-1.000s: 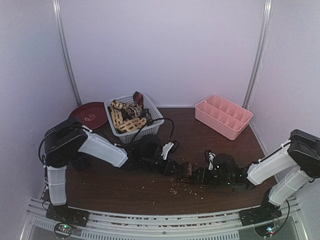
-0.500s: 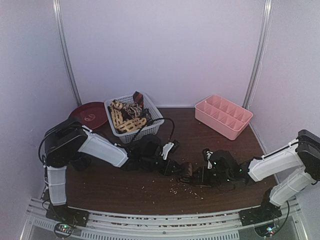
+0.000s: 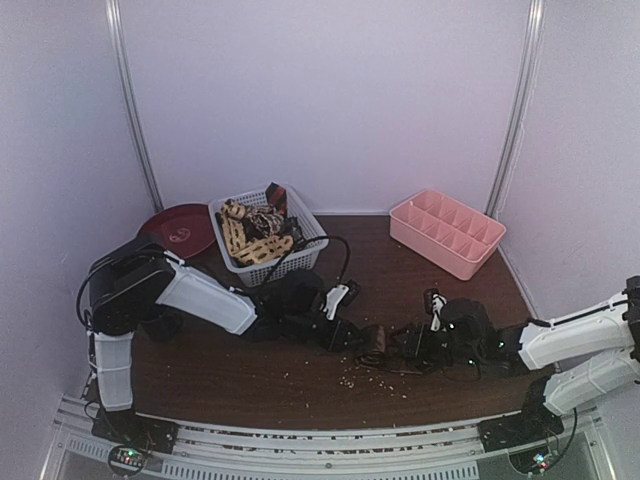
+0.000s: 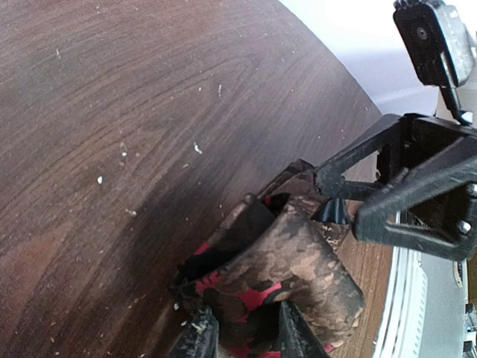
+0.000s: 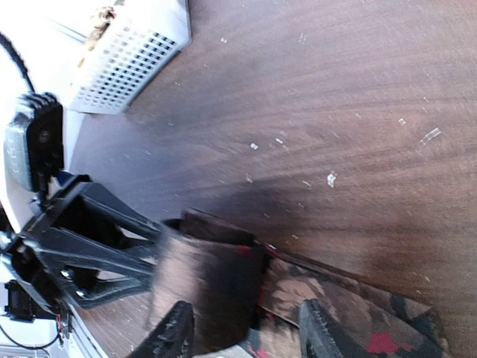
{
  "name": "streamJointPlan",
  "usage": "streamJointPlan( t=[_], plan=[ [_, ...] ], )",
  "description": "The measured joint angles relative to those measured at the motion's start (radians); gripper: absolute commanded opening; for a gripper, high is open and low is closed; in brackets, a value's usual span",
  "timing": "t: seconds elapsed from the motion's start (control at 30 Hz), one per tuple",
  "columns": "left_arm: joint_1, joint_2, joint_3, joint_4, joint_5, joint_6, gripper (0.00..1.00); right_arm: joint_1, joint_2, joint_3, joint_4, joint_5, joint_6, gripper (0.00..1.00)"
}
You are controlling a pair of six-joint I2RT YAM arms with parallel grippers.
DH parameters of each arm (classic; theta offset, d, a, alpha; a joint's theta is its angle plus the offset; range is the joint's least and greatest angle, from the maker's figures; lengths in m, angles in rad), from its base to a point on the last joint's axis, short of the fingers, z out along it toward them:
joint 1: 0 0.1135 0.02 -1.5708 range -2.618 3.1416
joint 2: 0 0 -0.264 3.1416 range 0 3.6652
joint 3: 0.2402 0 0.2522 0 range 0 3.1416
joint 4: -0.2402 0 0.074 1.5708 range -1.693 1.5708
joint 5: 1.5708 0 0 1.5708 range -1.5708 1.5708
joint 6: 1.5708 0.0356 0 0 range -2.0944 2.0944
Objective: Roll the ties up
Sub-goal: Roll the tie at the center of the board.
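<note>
Tie (image 3: 373,343), partly rolled, lies on the tabletop (image 3: 250,385) near its middle; left tool (image 4: 244,332) pinches narrowly on its fabric, while right tool (image 5: 246,332) stands with fingers apart astride the roll's loose tail.

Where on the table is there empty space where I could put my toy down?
Bare wood lies between the basket and the pink box, and along the front edge, among crumbs. It is crowded in the middle, where the left gripper and right gripper meet at the rolled tie, and back left by the plate.
</note>
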Motion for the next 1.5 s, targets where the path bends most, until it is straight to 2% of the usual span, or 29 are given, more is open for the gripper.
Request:
streamJointPlan(
  t=[0.1,0.27,0.37,0.47,0.53,0.7,0.83,1.03,1.07,1.23,1.37,1.5],
  plan=[
    [-0.002,0.0,0.01,-0.009,-0.003,0.003,0.3,0.004,0.006,0.003,0.035,-0.002,0.014,0.59],
    [-0.003,0.0,0.014,-0.024,-0.007,0.006,0.29,0.014,0.088,0.049,0.069,-0.005,0.032,0.58],
    [-0.004,0.0,0.019,-0.029,-0.008,0.006,0.3,0.019,0.147,0.076,0.079,-0.016,0.033,0.52],
    [-0.004,0.0,0.02,-0.037,-0.01,0.007,0.3,0.021,0.169,0.08,0.089,-0.021,0.041,0.4],
    [-0.004,0.0,0.019,-0.036,-0.01,0.007,0.34,0.021,0.169,0.079,0.1,-0.021,0.047,0.36],
    [-0.006,-0.012,0.018,-0.039,-0.012,0.08,0.47,0.023,0.154,0.039,0.143,-0.02,0.061,0.36],
    [-0.007,-0.053,0.018,-0.06,-0.011,0.26,0.54,0.022,0.139,-0.013,0.196,-0.023,0.078,0.36],
    [-0.024,-0.097,0.016,-0.06,0.071,0.666,0.64,0.016,0.126,-0.055,0.242,-0.029,0.097,0.36],
    [-0.03,-0.097,0.021,-0.081,0.085,0.765,0.65,0.014,0.124,-0.059,0.245,-0.03,0.1,0.36],
    [-0.048,-0.077,0.093,-0.191,0.089,1.023,0.7,-0.003,0.114,-0.074,0.257,-0.047,0.104,0.36],
    [-0.049,-0.064,0.144,-0.231,0.058,1.173,0.73,-0.025,0.104,-0.079,0.255,-0.056,0.102,0.37],
    [-0.049,-0.019,0.196,-0.278,0.039,1.254,0.75,-0.039,0.103,-0.079,0.255,-0.071,0.099,0.37]
  ],
)
